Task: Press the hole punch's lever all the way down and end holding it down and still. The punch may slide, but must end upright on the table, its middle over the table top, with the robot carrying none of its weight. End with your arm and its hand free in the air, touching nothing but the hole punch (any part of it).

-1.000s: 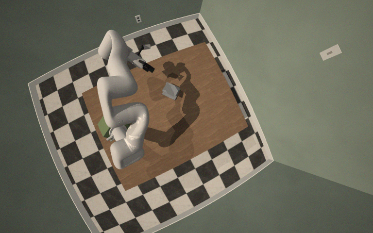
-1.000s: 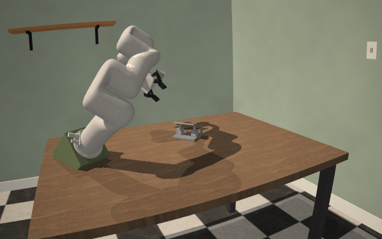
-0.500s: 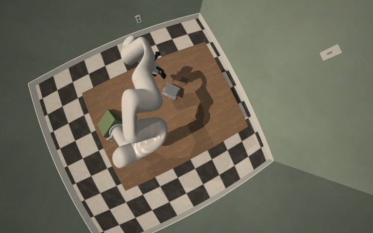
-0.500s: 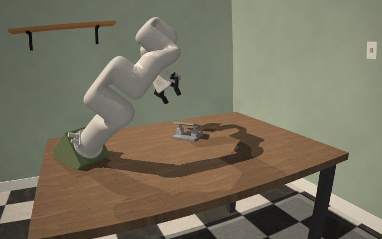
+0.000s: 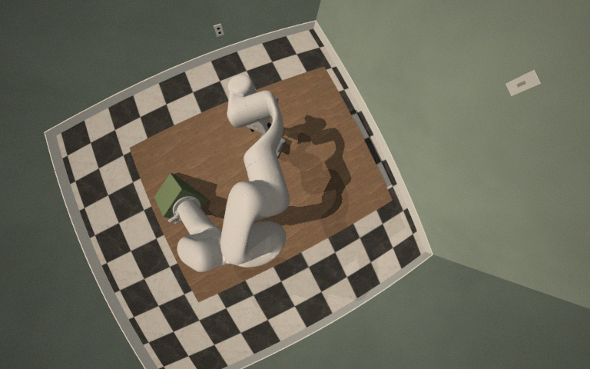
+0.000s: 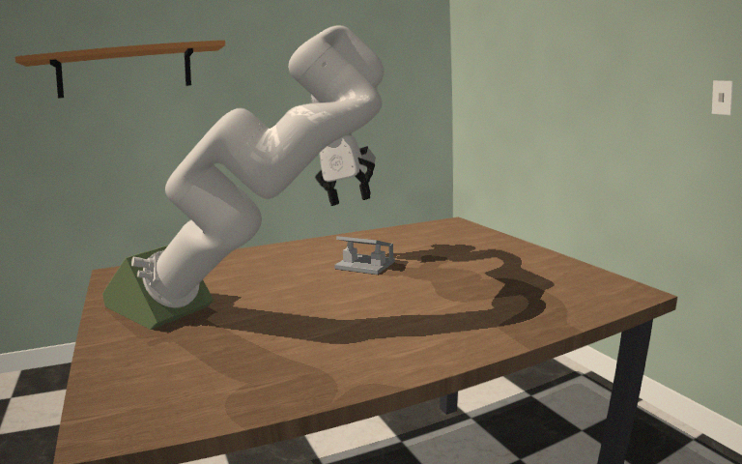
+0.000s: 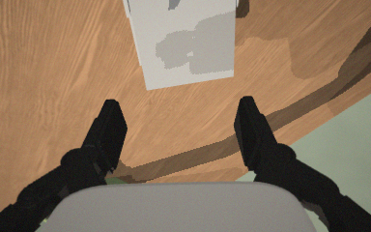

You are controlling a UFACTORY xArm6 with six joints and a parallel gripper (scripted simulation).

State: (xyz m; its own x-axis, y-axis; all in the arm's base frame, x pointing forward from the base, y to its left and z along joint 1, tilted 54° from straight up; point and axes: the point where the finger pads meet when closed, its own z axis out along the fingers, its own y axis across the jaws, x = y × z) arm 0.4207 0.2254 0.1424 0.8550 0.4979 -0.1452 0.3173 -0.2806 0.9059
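Hole punch, grey, standing upright on the worktop toward its far side, well inside every edge. Its flat lever is raised and untouched. In the wrist view the lever's pale top fills the upper centre, ahead of the fingers rather than between them.

Gripper, hanging in the air above the punch and slightly nearer the arm's base, pointing down. The jaws stand wide apart with nothing between them; both black fingertips show bare wood beneath.

Arm, white, arching from a green base block at the worktop's left edge, well apart from the punch. Its shadow falls across the wood beyond the punch.

Judged risks: with the jaws this wide, a descent could straddle the lever, so that a fingertip passes beside it and strikes the worktop, which the task forbids. A push landing off the lever's middle or at a slant could slide the light punch away or tip it over. Pressing near the hinge end may leave the lever short of full travel.
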